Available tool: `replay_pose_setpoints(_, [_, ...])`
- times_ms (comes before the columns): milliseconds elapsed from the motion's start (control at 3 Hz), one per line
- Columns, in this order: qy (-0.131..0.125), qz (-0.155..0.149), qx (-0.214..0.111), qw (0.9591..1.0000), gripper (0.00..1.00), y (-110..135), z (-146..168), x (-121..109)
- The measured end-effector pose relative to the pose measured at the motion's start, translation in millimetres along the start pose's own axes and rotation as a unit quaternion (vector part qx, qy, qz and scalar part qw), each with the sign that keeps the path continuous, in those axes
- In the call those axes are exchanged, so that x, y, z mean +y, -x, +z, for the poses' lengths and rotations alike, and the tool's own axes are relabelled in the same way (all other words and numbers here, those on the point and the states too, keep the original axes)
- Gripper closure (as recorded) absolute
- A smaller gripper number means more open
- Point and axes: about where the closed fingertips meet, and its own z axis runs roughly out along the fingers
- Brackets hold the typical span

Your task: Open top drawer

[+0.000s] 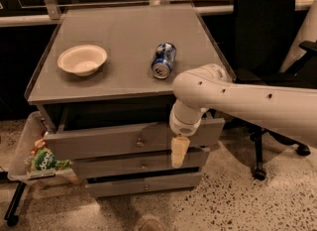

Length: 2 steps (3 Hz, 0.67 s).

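Note:
The top drawer (94, 144) is the tallest grey front of three, just under the table top, with a small round metal knob (140, 143) at its centre. Its front stands a little forward of the cabinet, with a dark gap above it. My gripper (178, 153) hangs cream-coloured from the white arm (233, 96) in front of the right half of the drawer front. It is to the right of the knob and slightly lower, apart from it, and holds nothing that I can see.
Two narrower drawers (124, 166) sit below. On the grey table top (124, 31) lie a white bowl (82, 59) and a blue can (163, 60) on its side. A black office chair (265, 31) stands right. A bin with a green bag (42, 161) hangs left.

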Motion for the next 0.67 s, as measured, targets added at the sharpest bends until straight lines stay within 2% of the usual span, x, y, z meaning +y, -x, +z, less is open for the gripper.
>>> replay_pose_setpoints(333, [0.02, -0.013, 0.011, 0.9997, 0.0, 1.6, 26.2, 3.0])
replay_pose_setpoints(667, [0.033, -0.012, 0.017, 0.9993, 0.0, -2.9, 29.8, 9.2])
